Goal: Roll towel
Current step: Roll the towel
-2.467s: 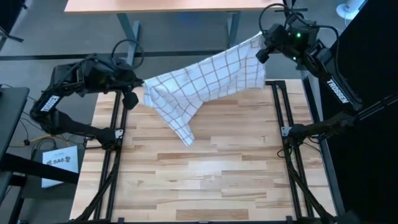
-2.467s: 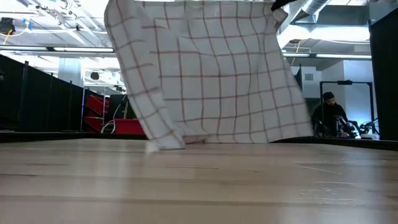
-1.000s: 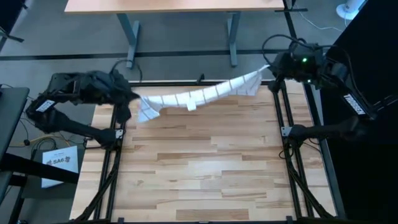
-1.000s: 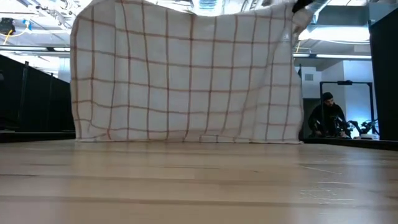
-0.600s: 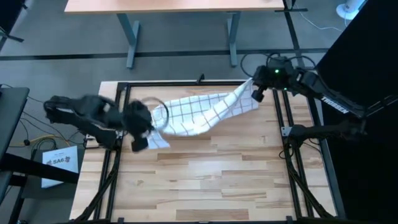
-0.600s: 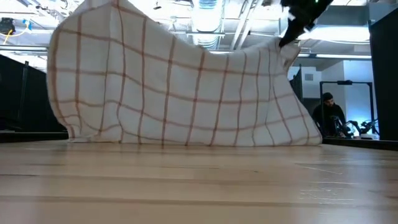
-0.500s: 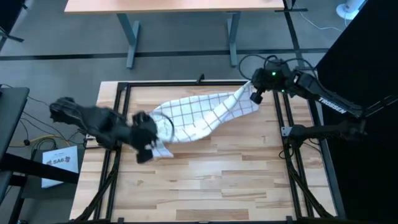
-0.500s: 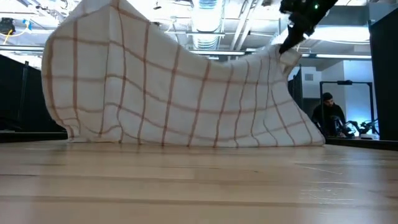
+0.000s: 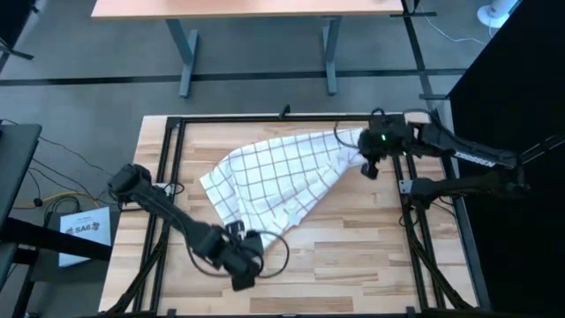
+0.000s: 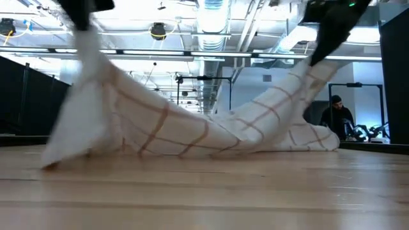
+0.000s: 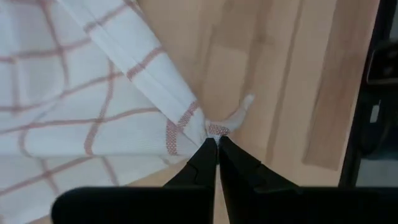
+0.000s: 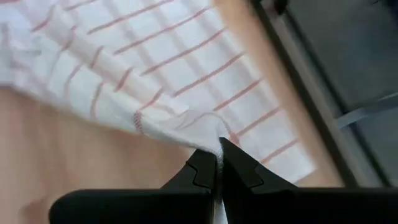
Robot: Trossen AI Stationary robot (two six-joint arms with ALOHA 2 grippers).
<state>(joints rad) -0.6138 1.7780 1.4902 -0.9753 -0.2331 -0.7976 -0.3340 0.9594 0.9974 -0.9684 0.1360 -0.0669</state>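
The white towel [image 9: 274, 181] with reddish-brown grid lines lies slantwise across the far half of the wooden table, its middle [image 10: 211, 137] resting on the wood. My left gripper [image 9: 252, 246] is shut on the towel's near corner, raised above the table in the low view [image 10: 82, 22]. My right gripper [image 9: 362, 148] is shut on the towel's near right corner, also raised [image 10: 316, 54]. A small white tag [image 11: 242, 109] sticks out by the left gripper's corner. My left gripper pinches the towel's near corner [image 11: 212, 132] between its two fingers, right beside the small tag. The cloth bunches into folds at the fingers. The corner is lifted, and the cloth falls away from it [image 10: 89, 70] down to the table. My right gripper pinches the towel's near right corner at its hemmed edge [image 12: 211, 138] between its two fingers. The corner is lifted clear, and the cloth slopes down from it [image 10: 287, 89] to the part that lies on the table.
Black frame rails run along the table's left [image 9: 163, 221] and right [image 9: 415, 230] sides. A desk [image 9: 256, 9] stands beyond the far edge. A person [image 10: 335, 118] sits far off in the room. Bare wood [image 9: 353, 265] lies toward the near edge.
My left gripper has swept from the far left toward the table's near edge and middle, drawing its corner along. My right gripper has come down and a little nearer. The towel, which hung as a curtain between them, has come down and spread slantwise, its middle on the table.
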